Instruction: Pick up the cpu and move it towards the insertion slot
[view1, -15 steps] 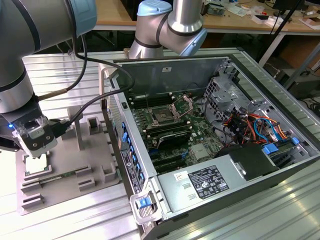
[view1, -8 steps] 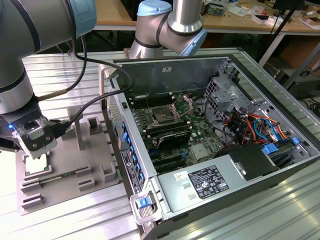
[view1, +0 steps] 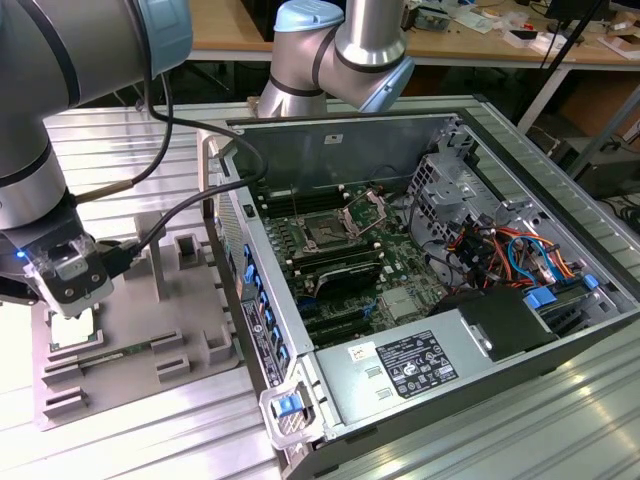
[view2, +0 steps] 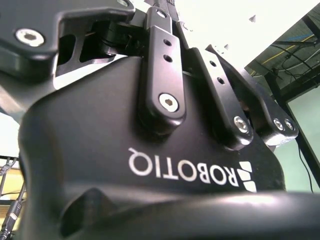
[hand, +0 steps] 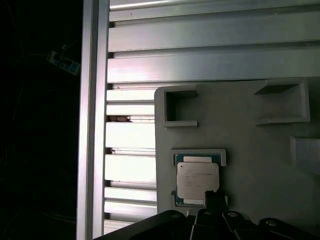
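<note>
Jaws of the black robot gripper (view1: 72, 300) hang just above the small, square, silvery-topped cpu (hand: 197, 181); they stand closed. That one chip lies flat in a raised seat of the grey plastic tray (hand: 250, 165), near the tray's edge on the exterior view's left. The tray rests on a slatted aluminium table (view1: 130, 140). Well apart, inside the one open grey metal computer case (view1: 350, 140), sits the single metal-framed insertion slot (view1: 325, 233). Wooden workbenches (view1: 230, 25) line the room behind.
</note>
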